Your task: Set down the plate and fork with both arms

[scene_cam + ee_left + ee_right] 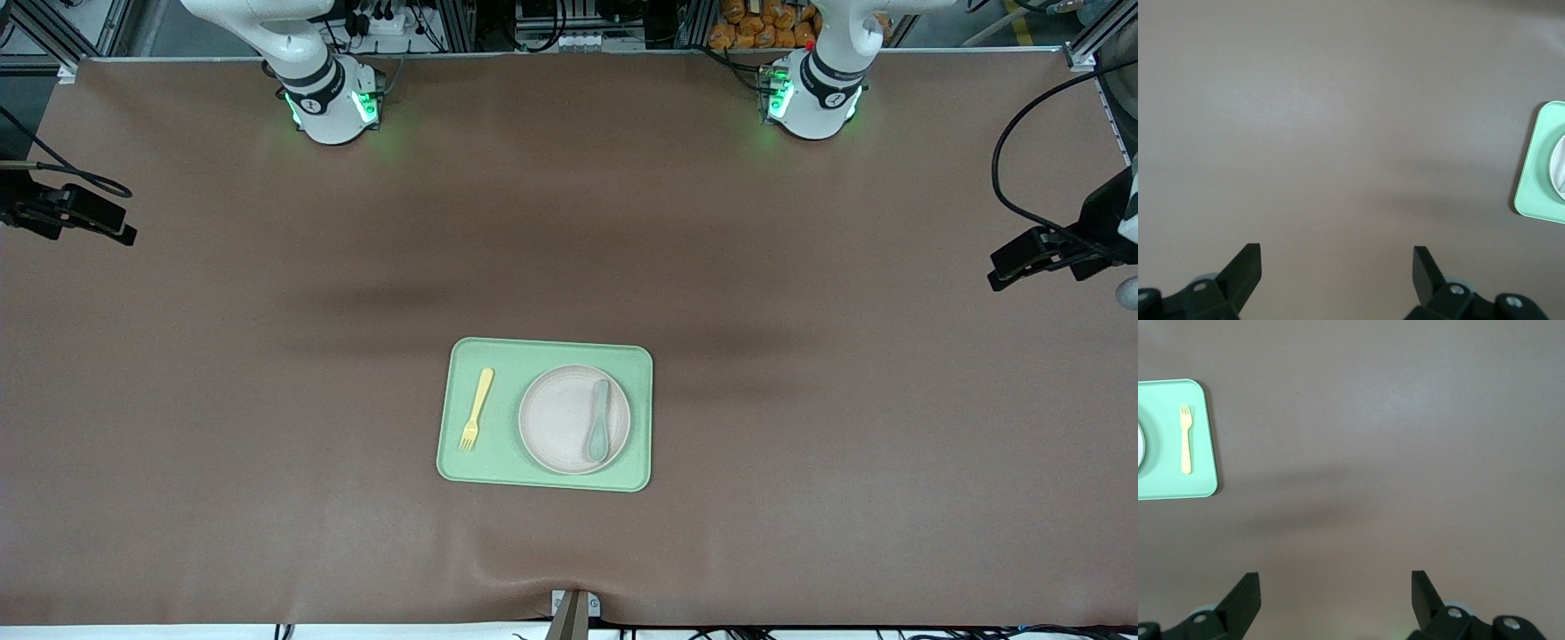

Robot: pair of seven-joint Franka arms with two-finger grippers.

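Both my arms wait high over the table, w/ nothing in either gripper. My left gripper point(1337, 270) hangs over bare brown table point(800, 498) toward the left arm's end, fingers point(1245, 267) spread wide apart, gap between them showing only the mat. My right gripper point(1335, 595) is the same over the right arm's end: fingers point(1245, 593) wide apart, empty.

The tray point(498, 462), light green rectangle w/ rounded corners, lies flat around mid-table, nearer the front camera than both arm bases. The plate point(556, 418) sits on the tray, in the half toward the left arm's end, flat, pale beige-pink. A grey-green spoon point(597, 422) lies on the plate, on its part toward the left arm's end, bowl nearer the front camera. The fork point(476, 409) lies on the tray beside the plate, toward the right arm's end, apart from the plate, tines nearer the front camera, handle slightly tilted.

Left wrist view catches the tray's corner & a sliver of plate; right wrist view shows the tray's end w/ fork on it, well apart from my fingers
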